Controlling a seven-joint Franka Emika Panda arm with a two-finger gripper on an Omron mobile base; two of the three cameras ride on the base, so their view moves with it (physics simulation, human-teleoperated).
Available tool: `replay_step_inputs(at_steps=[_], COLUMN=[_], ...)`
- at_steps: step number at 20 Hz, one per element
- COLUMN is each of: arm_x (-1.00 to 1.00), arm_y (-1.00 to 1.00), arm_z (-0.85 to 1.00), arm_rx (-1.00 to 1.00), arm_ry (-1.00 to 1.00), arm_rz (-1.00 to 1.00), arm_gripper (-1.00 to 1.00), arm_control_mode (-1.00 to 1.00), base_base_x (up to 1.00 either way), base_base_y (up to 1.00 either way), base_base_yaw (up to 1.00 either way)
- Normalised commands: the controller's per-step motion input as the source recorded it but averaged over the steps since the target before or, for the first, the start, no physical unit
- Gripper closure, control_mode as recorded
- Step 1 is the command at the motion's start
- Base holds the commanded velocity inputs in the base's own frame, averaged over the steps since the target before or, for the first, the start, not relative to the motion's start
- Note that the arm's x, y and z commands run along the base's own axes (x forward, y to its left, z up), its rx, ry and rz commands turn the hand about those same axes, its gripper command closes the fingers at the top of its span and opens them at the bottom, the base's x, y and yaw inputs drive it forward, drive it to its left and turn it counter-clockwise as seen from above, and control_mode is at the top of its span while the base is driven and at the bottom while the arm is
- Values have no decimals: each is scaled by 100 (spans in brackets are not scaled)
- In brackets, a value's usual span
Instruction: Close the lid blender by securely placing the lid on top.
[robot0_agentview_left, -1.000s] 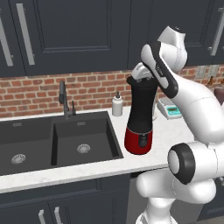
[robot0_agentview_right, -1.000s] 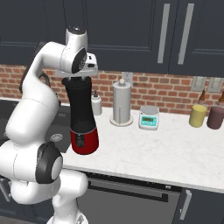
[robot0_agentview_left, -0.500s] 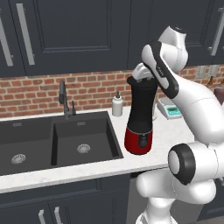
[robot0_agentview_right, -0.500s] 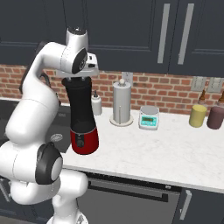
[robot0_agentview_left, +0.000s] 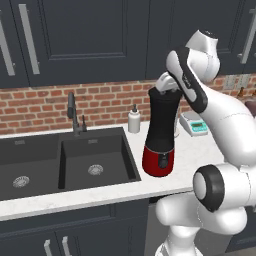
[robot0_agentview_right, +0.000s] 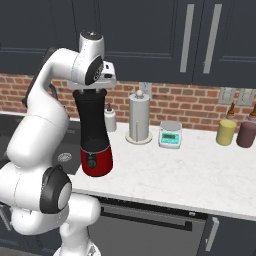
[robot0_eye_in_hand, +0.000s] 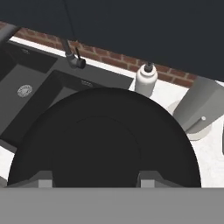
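Observation:
The blender stands upright on the counter beside the sink, a tall black jar on a glossy red base. The black round lid lies flat just below the hand and spreads across most of the hand view. My gripper hangs right over the jar top, pointing down. Its fingertips stand wide apart at the lid's middle, with its raised centre gripped between them. The hand is above the jar's rim in both base views.
A white soap bottle stands behind the blender, with the black sink and faucet to its left. To the right are a paper towel holder, a white-and-teal scale and two jars.

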Motion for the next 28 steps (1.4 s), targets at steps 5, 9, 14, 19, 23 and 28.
replay_step_inputs(at_steps=[5, 9, 14, 19, 23, 28], arm_x=[-20, -18, -2, 2, 15, 19], arm_y=[-8, 0, 0, 4, 0, 0], arm_z=[-3, -8, -15, -13, -4, 0], arm_rx=[0, 0, 0, 0, 0, 0], arm_ry=[1, 0, 0, 0, 0, 0], arm_rz=[0, 0, 0, 0, 0, 0], arm_gripper=[100, 100, 100, 100, 100, 100], arm_control_mode=[-100, -100, -100, -100, -100, -100], base_base_x=[0, 0, 0, 0, 0, 0], base_base_y=[0, 0, 0, 0, 0, 0], base_base_yaw=[0, 0, 0, 0, 0, 0])
